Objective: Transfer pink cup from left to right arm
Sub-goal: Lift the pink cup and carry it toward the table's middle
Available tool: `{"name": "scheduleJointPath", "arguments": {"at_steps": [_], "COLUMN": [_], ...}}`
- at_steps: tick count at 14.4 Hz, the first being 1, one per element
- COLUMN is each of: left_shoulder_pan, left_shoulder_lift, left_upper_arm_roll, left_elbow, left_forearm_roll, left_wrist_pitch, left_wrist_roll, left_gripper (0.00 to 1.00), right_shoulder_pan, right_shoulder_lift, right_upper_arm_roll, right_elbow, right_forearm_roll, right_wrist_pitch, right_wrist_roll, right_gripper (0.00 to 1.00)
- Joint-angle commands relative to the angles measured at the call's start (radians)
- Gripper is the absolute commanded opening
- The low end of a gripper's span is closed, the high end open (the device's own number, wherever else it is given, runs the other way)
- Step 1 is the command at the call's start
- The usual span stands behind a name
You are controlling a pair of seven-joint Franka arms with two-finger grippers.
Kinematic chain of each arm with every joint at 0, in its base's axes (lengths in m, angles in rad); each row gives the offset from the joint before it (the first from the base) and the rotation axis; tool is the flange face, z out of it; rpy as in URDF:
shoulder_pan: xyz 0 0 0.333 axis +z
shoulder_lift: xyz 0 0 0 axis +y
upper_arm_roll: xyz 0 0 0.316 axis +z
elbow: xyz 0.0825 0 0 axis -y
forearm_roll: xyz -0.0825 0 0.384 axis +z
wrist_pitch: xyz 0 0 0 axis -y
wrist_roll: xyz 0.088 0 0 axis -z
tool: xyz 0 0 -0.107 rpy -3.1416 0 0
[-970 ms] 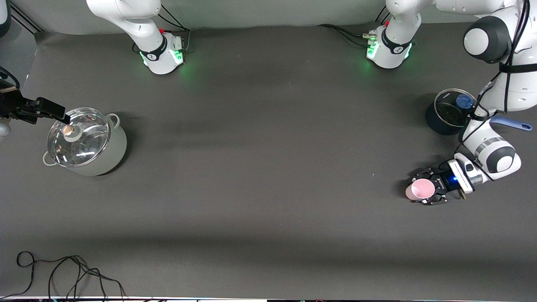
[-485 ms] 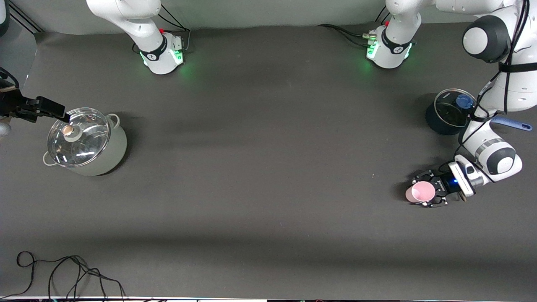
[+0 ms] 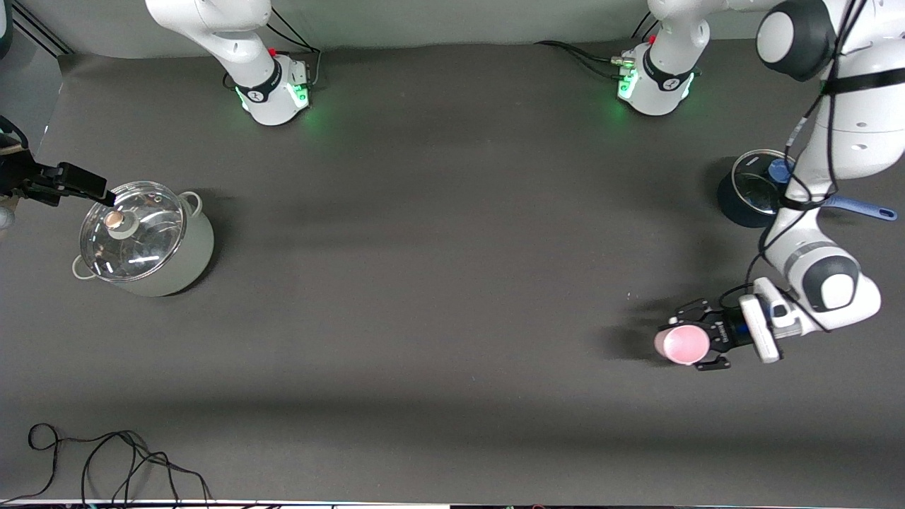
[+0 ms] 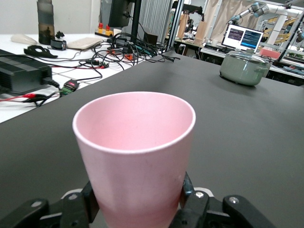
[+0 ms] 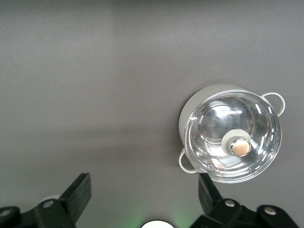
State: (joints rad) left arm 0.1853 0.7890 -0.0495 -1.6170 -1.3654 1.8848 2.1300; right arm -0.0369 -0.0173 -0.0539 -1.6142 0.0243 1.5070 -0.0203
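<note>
The pink cup (image 3: 681,344) is held in the air in my left gripper (image 3: 696,338), over the table at the left arm's end. The jaws are shut on its lower sides. In the left wrist view the cup (image 4: 135,152) fills the middle, its open mouth in sight, with the gripper (image 4: 137,206) clamped around its base. My right gripper (image 3: 83,184) hangs over the right arm's end of the table, beside the lidded pale-green pot. It is open and empty in the right wrist view (image 5: 144,190).
A pale-green pot with a glass lid (image 3: 145,240) stands at the right arm's end and shows in both wrist views (image 5: 230,135) (image 4: 244,69). A dark pot with a glass lid and blue handle (image 3: 751,192) stands near the left arm. Loose cables (image 3: 106,459) lie at the front edge.
My left gripper has risen with the pink cup and carried it toward the right arm's end. The cup's shadow now lies apart from it. The right gripper has hardly moved.
</note>
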Motion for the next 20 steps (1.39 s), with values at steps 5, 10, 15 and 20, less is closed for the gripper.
{"name": "scheduleJointPath", "arguments": {"at_steps": [5,10,15,20], "left_shoulder_pan": [-0.101,-0.28,-0.489,-0.729], "left_shoulder_lift": [-0.172,-0.332,-0.516,-0.588], "left_upper_arm_roll": [-0.087,-0.093,-0.093,-0.093], "left_elbow": [-0.067,-0.136,-0.222,-0.231], "left_forearm_roll": [-0.031,-0.031,-0.029,-0.029], "left_wrist_pitch": [0.065,0.23,0.387,0.603], "left_wrist_roll": [-0.228,-0.29,-0.412,-0.491], "left_gripper": [0.38,0.38,0.38,0.39], "right_shoulder_pan": [-0.006,-0.009,-0.009,-0.011], "right_shoulder_lift": [0.007,0.007,0.005,0.008], "right_upper_arm_roll": [-0.009,-0.012,-0.012,-0.014], "right_elbow": [0.023,0.023,0.023,0.027], "right_forearm_roll": [0.014,0.014,0.014,0.014], "right_wrist_pitch": [-0.025,-0.03,-0.028,-0.034], "right_wrist_roll": [-0.007,-0.041,-0.041,-0.041], "right_gripper": [1.0,1.0,1.0,1.0]}}
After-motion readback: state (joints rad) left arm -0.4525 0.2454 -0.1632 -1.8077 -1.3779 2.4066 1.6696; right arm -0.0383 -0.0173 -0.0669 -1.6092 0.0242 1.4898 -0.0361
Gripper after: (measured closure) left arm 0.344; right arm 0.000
